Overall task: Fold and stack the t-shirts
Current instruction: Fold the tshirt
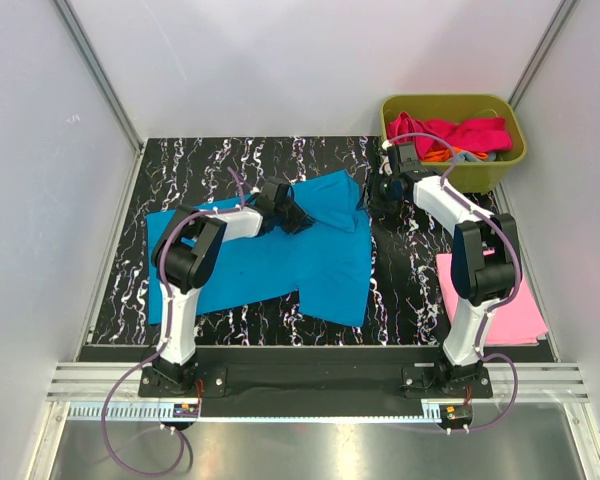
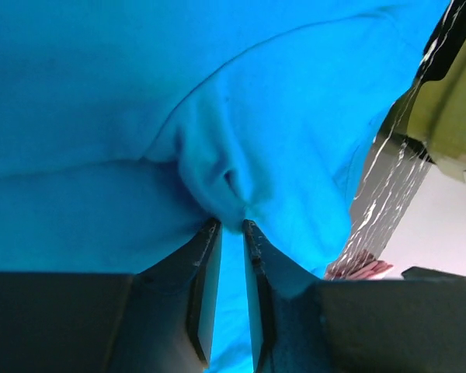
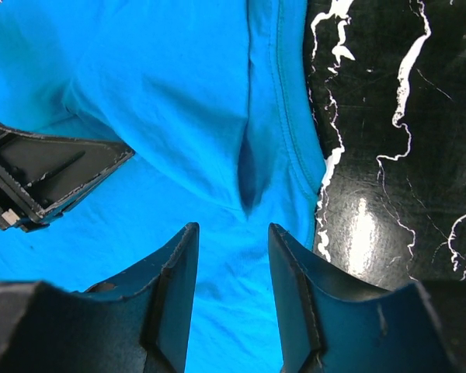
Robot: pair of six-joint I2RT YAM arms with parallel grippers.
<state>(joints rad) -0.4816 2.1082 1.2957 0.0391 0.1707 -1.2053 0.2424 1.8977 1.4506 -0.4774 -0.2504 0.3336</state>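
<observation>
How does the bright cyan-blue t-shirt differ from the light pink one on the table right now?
The bright cyan-blue cloth t-shirt lies spread and rumpled across the middle of the black marbled table; the light pink cloth t-shirt is a smaller, flat, neat rectangle at its near right edge. The left claw is part open at a fold of the cyan one; no claw touches the pink one. Both are plain cloth.

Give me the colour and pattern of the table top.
The table top is black with white marble-like veins, clearest in the right wrist view.
</observation>
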